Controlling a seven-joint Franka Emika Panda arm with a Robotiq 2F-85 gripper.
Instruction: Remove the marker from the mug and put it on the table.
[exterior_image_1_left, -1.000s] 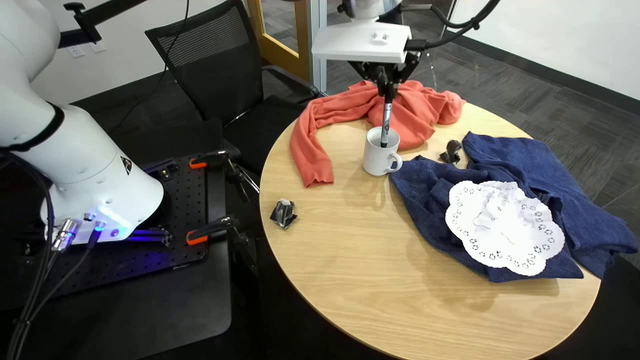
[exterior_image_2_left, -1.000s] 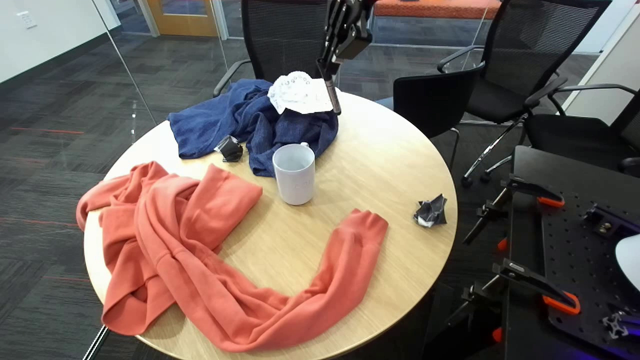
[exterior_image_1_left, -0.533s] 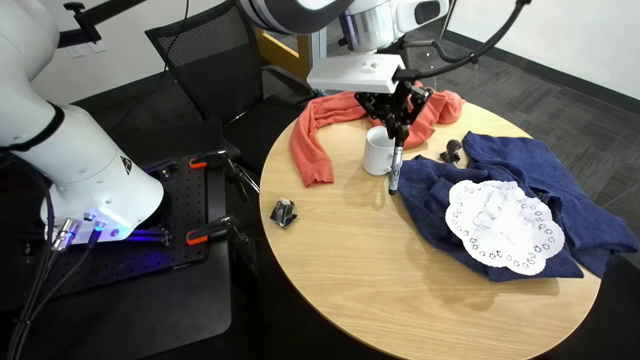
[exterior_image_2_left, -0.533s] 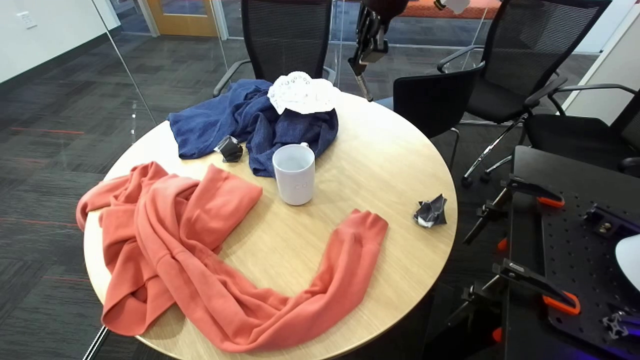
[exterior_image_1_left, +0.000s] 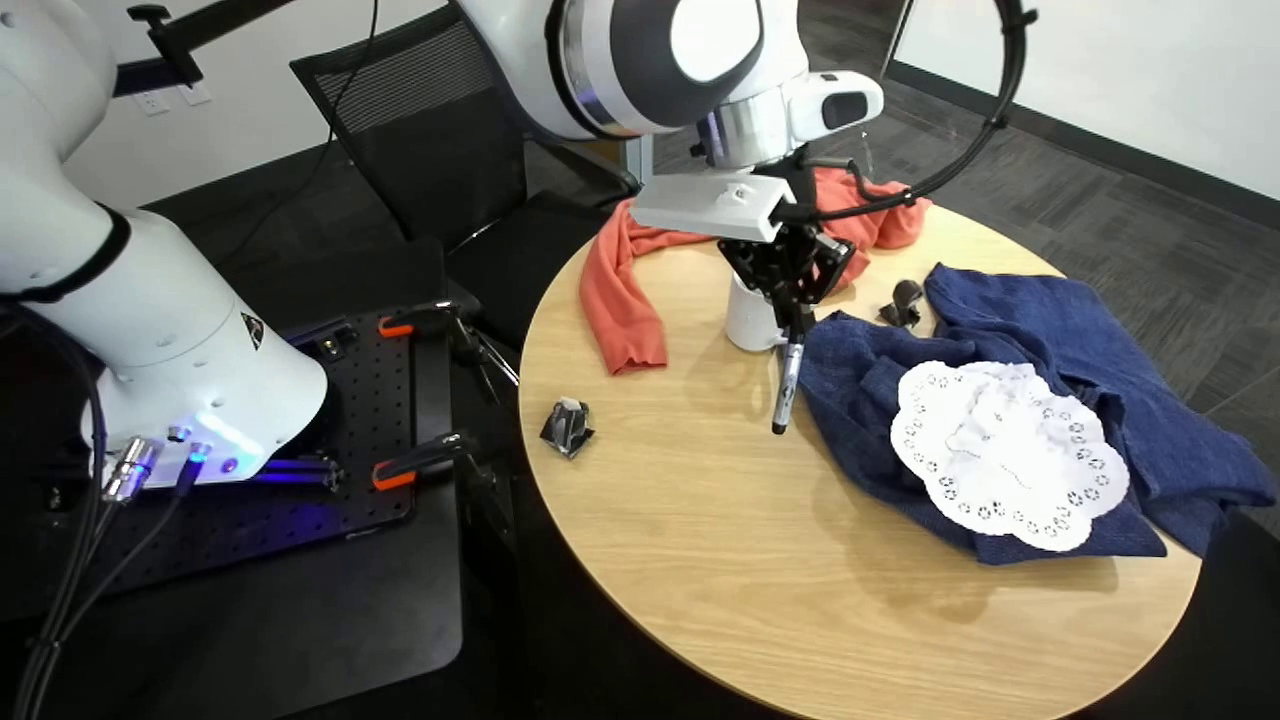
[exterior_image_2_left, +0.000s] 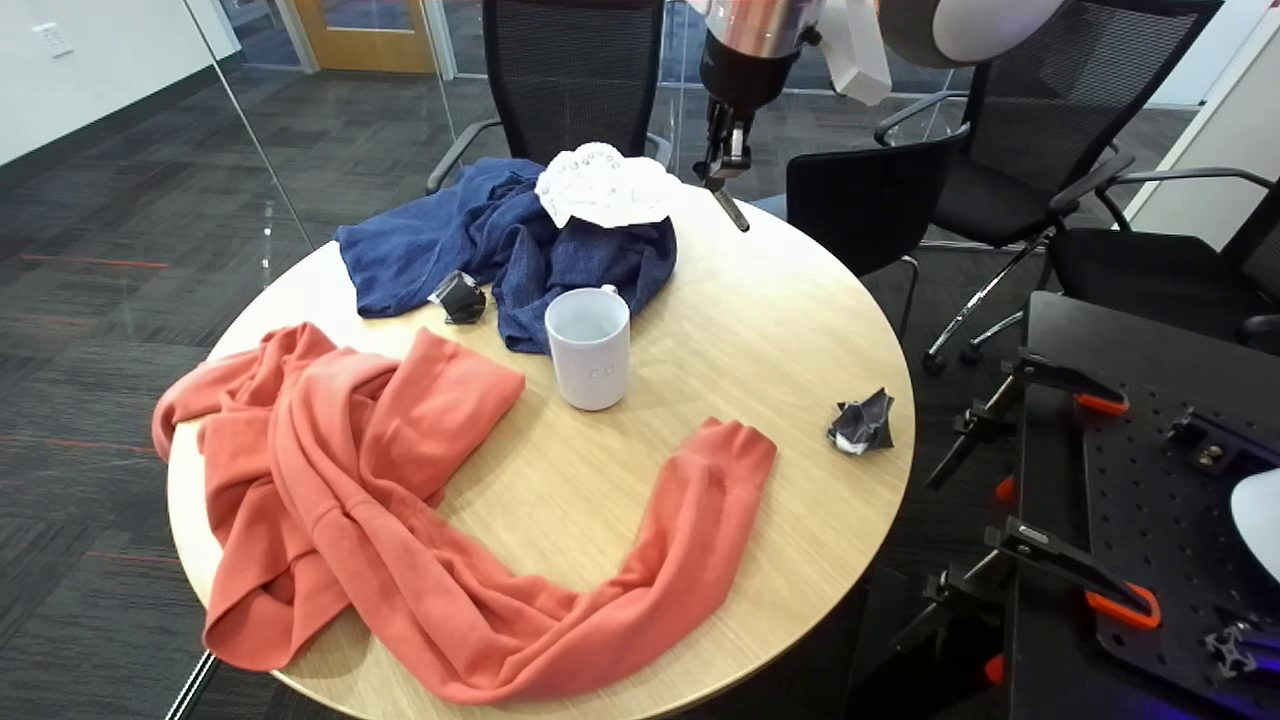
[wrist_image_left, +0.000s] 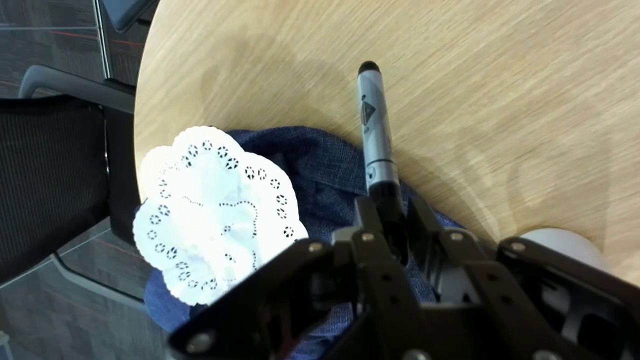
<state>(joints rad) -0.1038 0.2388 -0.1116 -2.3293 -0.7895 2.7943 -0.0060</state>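
Observation:
The marker (exterior_image_1_left: 788, 385), a grey barrel with black ends, hangs tilted in my gripper (exterior_image_1_left: 797, 328), its free end pointing down above the table (exterior_image_1_left: 680, 540). It also shows in an exterior view (exterior_image_2_left: 732, 212) and in the wrist view (wrist_image_left: 376, 120). My gripper (wrist_image_left: 390, 212) has its fingers on both sides of the marker's black cap end. The white mug (exterior_image_2_left: 590, 350) stands upright on the table, with no marker in it. In an exterior view the mug (exterior_image_1_left: 748, 320) is partly hidden behind my gripper; its edge shows in the wrist view (wrist_image_left: 565, 245).
A blue cloth (exterior_image_1_left: 860, 440) with a white doily (exterior_image_1_left: 1010, 455) lies beside the mug. An orange sweater (exterior_image_2_left: 400, 500) lies on the mug's other side. Dark crumpled pieces lie at the table's edge (exterior_image_1_left: 567, 427) and near the cloth (exterior_image_1_left: 903, 303). A black cart (exterior_image_1_left: 400, 600) with red clamps stands nearby.
My gripper, with the marker in it, has moved away from above the mug and lower over the table. The marker tilts more. The mug has not moved.

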